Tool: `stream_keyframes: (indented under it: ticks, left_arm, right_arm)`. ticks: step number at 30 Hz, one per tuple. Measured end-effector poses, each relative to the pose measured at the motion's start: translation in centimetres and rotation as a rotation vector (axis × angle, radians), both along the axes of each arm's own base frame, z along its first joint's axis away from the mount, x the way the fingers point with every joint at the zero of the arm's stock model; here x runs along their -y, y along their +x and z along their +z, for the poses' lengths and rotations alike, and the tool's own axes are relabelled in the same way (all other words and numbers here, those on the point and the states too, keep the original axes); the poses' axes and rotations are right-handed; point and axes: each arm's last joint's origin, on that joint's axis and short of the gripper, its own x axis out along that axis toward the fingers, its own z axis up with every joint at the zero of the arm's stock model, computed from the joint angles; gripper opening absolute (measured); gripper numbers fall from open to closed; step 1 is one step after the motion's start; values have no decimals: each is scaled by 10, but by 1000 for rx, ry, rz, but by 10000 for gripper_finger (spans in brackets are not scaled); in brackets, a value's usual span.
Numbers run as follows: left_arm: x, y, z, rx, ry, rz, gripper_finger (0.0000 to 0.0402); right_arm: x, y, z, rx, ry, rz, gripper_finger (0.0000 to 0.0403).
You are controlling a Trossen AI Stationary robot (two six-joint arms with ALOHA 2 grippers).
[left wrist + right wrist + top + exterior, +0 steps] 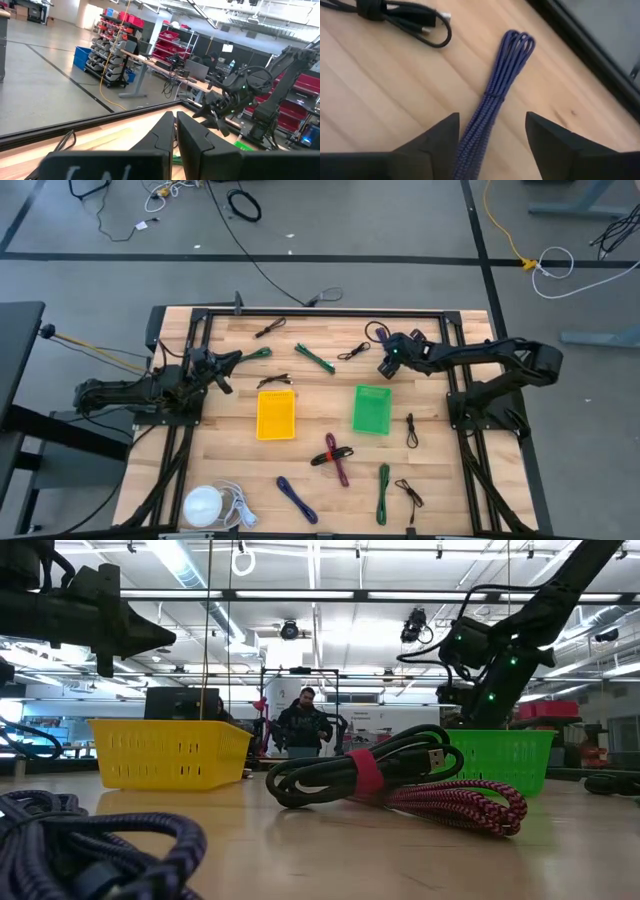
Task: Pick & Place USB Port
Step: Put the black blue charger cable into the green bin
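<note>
A dark purple braided cable bundle (495,92) lies flat on the wood near the table's far edge (376,333). My right gripper (492,120) hovers over its near end, open, one finger on each side and neither touching it. In the high view this gripper (389,363) is just beyond the green basket (372,408). A yellow basket (276,415) stands to the left of the green one. My left gripper (226,366) waits at the table's left side, its fingers (175,127) shut on nothing.
A black cable (412,20) lies beside the purple one. Several more bundled cables are scattered about: green (314,358), black (270,328), a red, black and purple pile (333,455), purple (296,498), green (383,490). A white round object (205,505) sits at the near left corner. A person (303,725) stands beyond the table.
</note>
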Motion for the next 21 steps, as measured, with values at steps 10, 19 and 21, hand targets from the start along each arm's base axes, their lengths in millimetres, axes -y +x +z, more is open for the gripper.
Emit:
stream_keyframes:
  ticks: [10, 19, 21]
  left_arm:
    - [0, 0, 0, -1, 0, 0, 25]
    - [0, 0, 0, -1, 0, 0, 25]
    - [0, 0, 0, -1, 0, 0, 25]
  right_arm:
    - [0, 3, -15, -12, 67, -3, 236]
    - [1, 5, -18, 16, 98, -31, 193]
    - [0, 5, -19, 24, 121, -33, 156]
